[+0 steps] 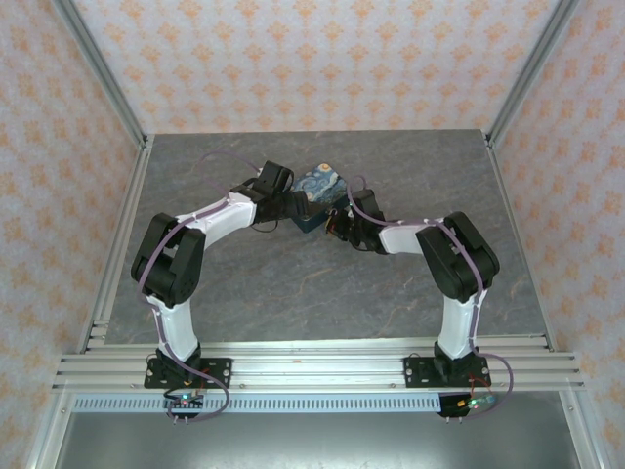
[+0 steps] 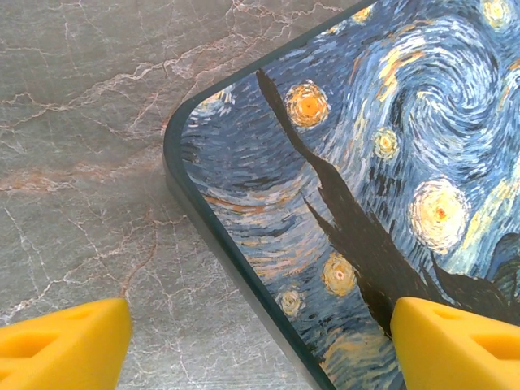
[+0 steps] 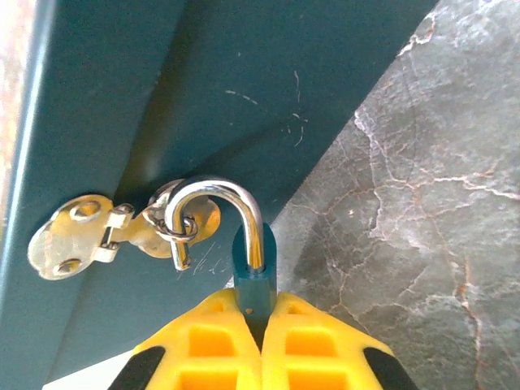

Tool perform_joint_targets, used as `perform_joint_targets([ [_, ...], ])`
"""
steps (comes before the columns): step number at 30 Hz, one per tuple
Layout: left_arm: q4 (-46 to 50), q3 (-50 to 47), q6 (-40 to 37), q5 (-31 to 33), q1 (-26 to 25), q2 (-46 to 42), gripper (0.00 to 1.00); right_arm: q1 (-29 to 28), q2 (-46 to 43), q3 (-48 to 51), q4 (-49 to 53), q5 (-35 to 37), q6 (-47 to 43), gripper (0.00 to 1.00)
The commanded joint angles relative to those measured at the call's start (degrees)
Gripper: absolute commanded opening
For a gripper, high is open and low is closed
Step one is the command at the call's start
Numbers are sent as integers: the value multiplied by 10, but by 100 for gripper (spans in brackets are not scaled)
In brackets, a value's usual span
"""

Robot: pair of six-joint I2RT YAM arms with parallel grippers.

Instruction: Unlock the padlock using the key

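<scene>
Bending inward at the elbow from their bases, two arms meet over the far middle of the tabletop (image 1: 293,293), the left arm (image 1: 217,221) reaching in from one side and the right arm (image 1: 457,256) from the other, both wrists lowered toward one painted box (image 1: 320,188); the left jaws stand wide apart, gripping nothing, with one yellow finger (image 2: 65,341) over bare tabletop and the other (image 2: 455,345) above the swirled night-sky lid, and the box's rounded corner lies between and just ahead of them; the right jaws are pressed together, their two yellow fingers (image 3: 219,341) clamped on the bluish body of the single padlock (image 3: 252,284), which sits edge-on between the fingertips; one silver shackle (image 3: 215,195) arches up just ahead of those jaws and hooks through a small ring on one pale metal hasp (image 3: 73,236), fixed to the dark teal side of the box, ahead and to the left of the jaws; whether the shackle's shorter leg is seated in the body I cannot tell; grey veined tabletop shows to the right of the right jaws; counted, that makes two arms, one box, one padlock, one hasp.
</scene>
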State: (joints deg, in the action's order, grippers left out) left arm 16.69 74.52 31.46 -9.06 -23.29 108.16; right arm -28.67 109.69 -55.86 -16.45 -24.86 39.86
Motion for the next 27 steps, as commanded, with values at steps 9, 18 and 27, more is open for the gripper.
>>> perform_joint_targets([
  [9,95,-31,-12,8,-4,56,81,26,29,-36,-29,18,27,0],
  [18,97,-26,-12,2,-3,67,79,73,38,-68,-20,-34,18,0],
  [27,97,-21,-13,-3,-2,67,78,110,39,-117,82,-73,-44,0],
])
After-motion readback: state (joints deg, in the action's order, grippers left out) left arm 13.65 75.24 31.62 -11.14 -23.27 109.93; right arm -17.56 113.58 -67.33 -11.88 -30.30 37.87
